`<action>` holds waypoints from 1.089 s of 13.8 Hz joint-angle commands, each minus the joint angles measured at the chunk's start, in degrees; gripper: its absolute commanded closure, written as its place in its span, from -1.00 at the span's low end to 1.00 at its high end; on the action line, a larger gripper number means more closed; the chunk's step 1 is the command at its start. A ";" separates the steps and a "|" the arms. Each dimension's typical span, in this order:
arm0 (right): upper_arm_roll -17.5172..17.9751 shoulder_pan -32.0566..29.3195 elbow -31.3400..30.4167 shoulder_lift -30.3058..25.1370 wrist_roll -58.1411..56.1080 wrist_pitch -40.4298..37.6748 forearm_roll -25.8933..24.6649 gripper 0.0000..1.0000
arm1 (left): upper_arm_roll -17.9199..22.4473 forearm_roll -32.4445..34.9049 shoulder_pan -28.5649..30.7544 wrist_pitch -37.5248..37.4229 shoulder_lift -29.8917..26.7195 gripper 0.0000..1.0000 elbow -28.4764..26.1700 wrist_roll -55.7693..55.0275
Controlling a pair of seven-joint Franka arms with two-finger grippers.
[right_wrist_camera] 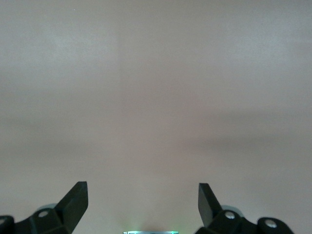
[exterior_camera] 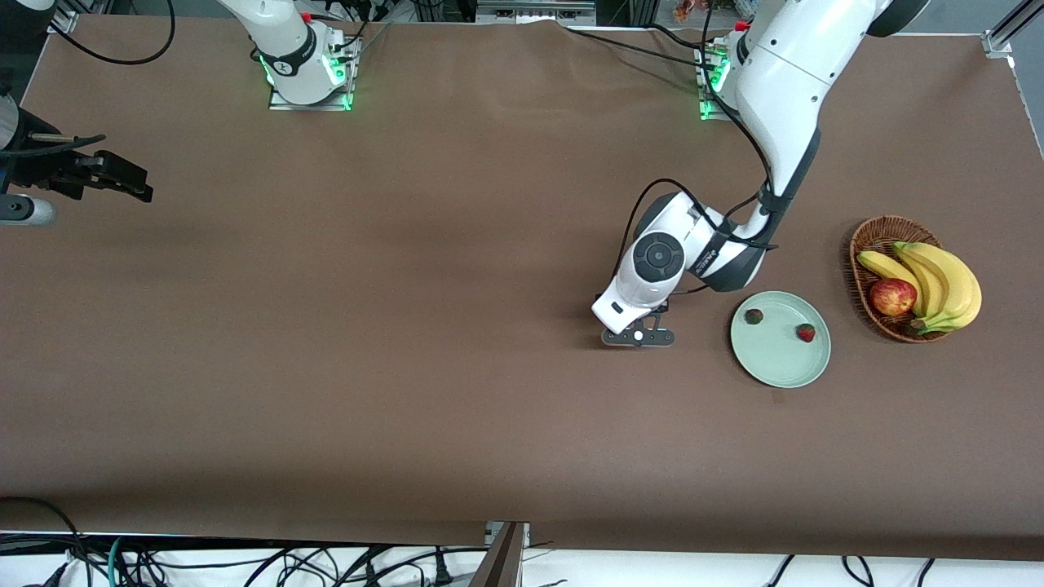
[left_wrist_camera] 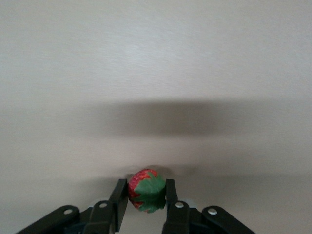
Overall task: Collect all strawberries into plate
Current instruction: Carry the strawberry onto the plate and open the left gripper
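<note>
Front view: left gripper (exterior_camera: pixel 639 336) low at the brown table covering (exterior_camera: pixel 408 326), beside the round pale mint-green plate (exterior_camera: pixel 775 359), toward the right arm's end from it. On the plate, two tiny red strawberries with dark green caps: one (exterior_camera: pixel 754 315) by the rim nearest the left gripper, the other (exterior_camera: pixel 806 332) toward the basket side, well apart from the first. Brown wicker basket (exterior_camera: pixel 866 244) near the plate, toward the left arm's end of the table, holding a red apple (exterior_camera: pixel 892 296) and a bunch of yellow bananas (exterior_camera: pixel 938 281). Right gripper (exterior_camera: pixel 122 183) waiting up at the right arm's end of the table.

Left wrist view: black fingers (left_wrist_camera: pixel 119 197) of the left gripper clamped on a third small red strawberry with a green leafy cap (left_wrist_camera: pixel 146 189), one finger pressed to each side of it, just above the table covering.

Right wrist view: right gripper (right_wrist_camera: pixel 143 197) spread wide, fingers well apart, nothing between them, over bare table covering.
</note>
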 commanded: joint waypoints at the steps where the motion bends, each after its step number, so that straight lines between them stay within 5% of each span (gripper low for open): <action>1: 0.70 -0.71 1.33 0.46 -0.87 -0.48 -0.47 -1.00 | -0.20 1.41 3.53 -11.82 -5.07 0.78 2.22 5.28; 6: 0.79 -0.71 1.33 0.46 -0.87 -0.30 -0.47 -1.00 | -0.29 1.41 16.36 -18.45 -8.52 0.77 2.41 31.91; 12: 0.88 -0.27 1.59 0.46 -0.87 -0.39 -0.47 -1.00 | 0.50 4.05 24.80 -8.46 -4.22 0.65 1.97 48.27; 13: 0.79 -0.27 1.59 0.46 -0.87 -0.39 -0.47 -1.00 | 0.50 3.61 24.99 -7.65 -3.51 0.49 1.97 49.00; 15: 0.88 -0.27 1.68 0.46 -0.87 -0.39 -0.47 -1.00 | 0.41 3.43 24.90 -7.82 -3.68 -0.99 1.97 49.09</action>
